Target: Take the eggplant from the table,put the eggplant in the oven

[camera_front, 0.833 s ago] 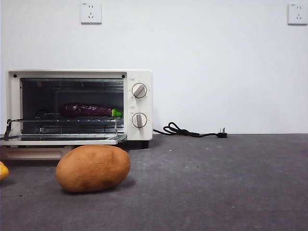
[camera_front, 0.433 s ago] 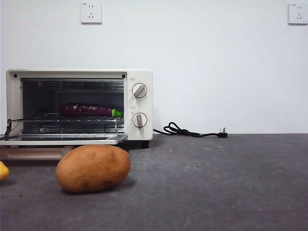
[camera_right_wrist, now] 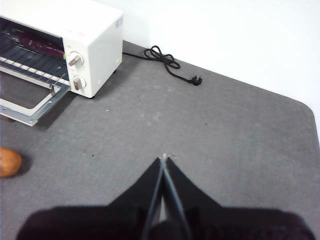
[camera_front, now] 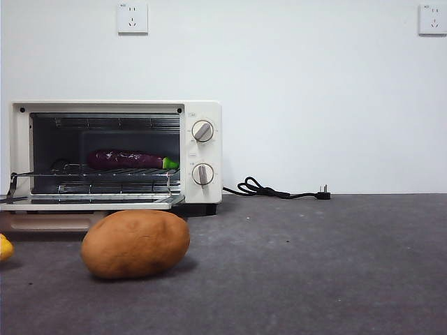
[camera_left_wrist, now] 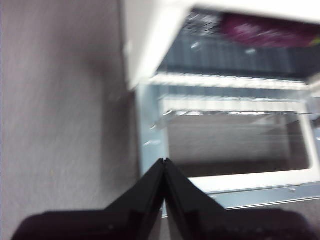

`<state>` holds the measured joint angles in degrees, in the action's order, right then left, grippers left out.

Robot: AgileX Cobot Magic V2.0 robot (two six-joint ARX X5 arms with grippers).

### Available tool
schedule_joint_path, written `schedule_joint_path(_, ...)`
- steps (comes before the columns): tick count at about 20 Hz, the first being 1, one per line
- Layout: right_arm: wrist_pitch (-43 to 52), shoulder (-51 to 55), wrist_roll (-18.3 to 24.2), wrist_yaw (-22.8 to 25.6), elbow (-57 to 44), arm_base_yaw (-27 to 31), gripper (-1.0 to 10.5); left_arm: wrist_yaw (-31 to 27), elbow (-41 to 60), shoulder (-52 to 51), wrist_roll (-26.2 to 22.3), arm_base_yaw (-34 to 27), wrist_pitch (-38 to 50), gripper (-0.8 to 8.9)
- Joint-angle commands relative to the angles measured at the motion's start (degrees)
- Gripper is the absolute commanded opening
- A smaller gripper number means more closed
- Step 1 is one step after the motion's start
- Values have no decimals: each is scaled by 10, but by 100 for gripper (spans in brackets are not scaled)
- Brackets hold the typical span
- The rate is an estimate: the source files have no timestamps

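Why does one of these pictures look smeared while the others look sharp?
The left wrist view is blurred: the oven and eggplant smear. The front view is crisp, the potato casting a soft shadow. The right wrist view is sharp too.

In the left wrist view the whole picture was blurred, so the eggplant (camera_left_wrist: 270, 31) appeared only as a purple smear, cut off by the picture's edge, and the oven (camera_left_wrist: 150, 45) showed only one corner. In the front view a small yellow thing (camera_front: 4, 247) was cut by the left edge and could not be identified, and the oven's lowered door (camera_front: 91, 203) also ran out of the picture there. In the right wrist view the potato (camera_right_wrist: 9, 161) was half cut off, and the plug (camera_right_wrist: 197, 80) of the cable was too small to see clearly.
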<state>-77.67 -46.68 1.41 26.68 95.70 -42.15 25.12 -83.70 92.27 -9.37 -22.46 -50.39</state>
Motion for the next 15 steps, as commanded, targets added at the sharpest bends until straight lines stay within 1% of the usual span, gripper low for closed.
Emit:
schedule_joint_path(1,-14,0,3,8,-4,-2,-12,41,55,15,-2,-32,31,-6)
schedule_joint_path(4,-14,0,3,30,-4,-2,-12,70,133,28,1,-69,87,-6)
schedule_joint_path(6,-14,0,2,34,-4,-2,-12,111,173,35,5,-85,124,-6)
schedule_joint_path(7,-14,0,1,34,-4,-2,-12,123,191,35,12,-88,144,-6)
schedule_joint_path(10,-14,0,-6,33,-4,-2,-12,129,229,35,17,-86,191,-6)
schedule_joint_path(15,-14,0,-12,33,-4,-2,-12,134,252,37,22,-82,217,-6)
